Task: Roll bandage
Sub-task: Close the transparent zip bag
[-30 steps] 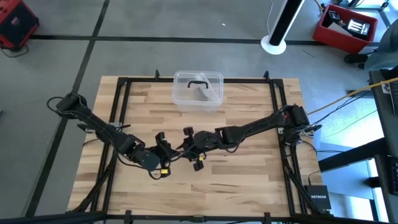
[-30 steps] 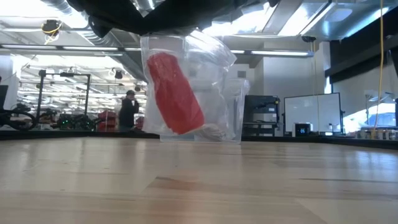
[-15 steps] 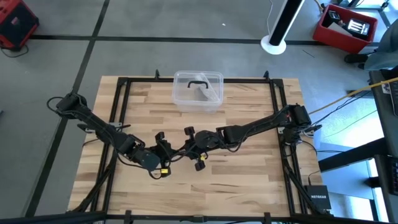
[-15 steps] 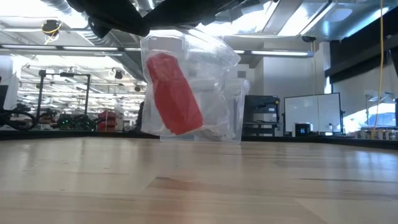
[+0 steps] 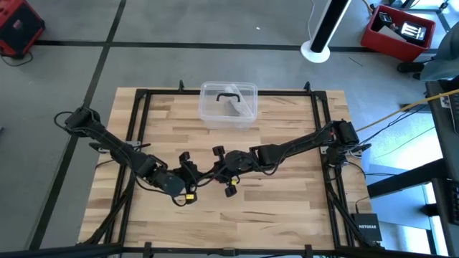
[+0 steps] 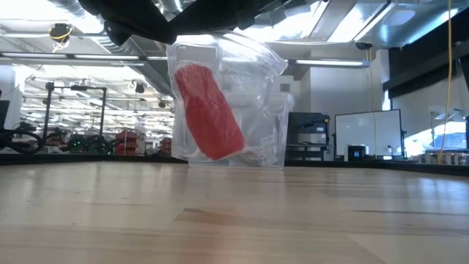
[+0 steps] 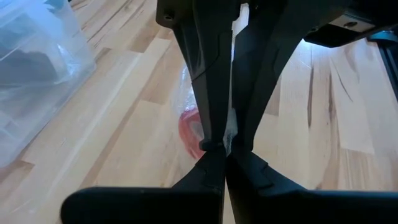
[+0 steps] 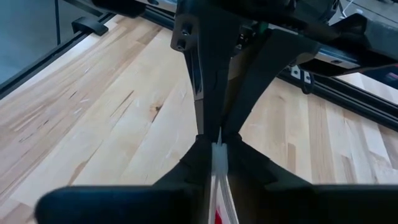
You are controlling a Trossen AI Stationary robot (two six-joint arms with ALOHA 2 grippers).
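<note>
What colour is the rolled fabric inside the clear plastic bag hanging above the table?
Red: the small roll of soft fabric bandage shows best in the low view, inside the clear plastic bag.

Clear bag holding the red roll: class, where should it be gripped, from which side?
Grip the clear bag by its flat top edge, from above: the bandage bulges below, leaving thin film up there. Both the left gripper and the right gripper pinch it so.

Looking straight down from above on the whole table (image 5: 287,208) and both arms. Sitting at tabletop height, facing level across the wood into the room behind. Riding each wrist, peering close past dark fingers (image 7: 205,93) onto the boards. Sharing the clear plastic box (image 5: 228,104) between overhead and left wrist views.
</note>
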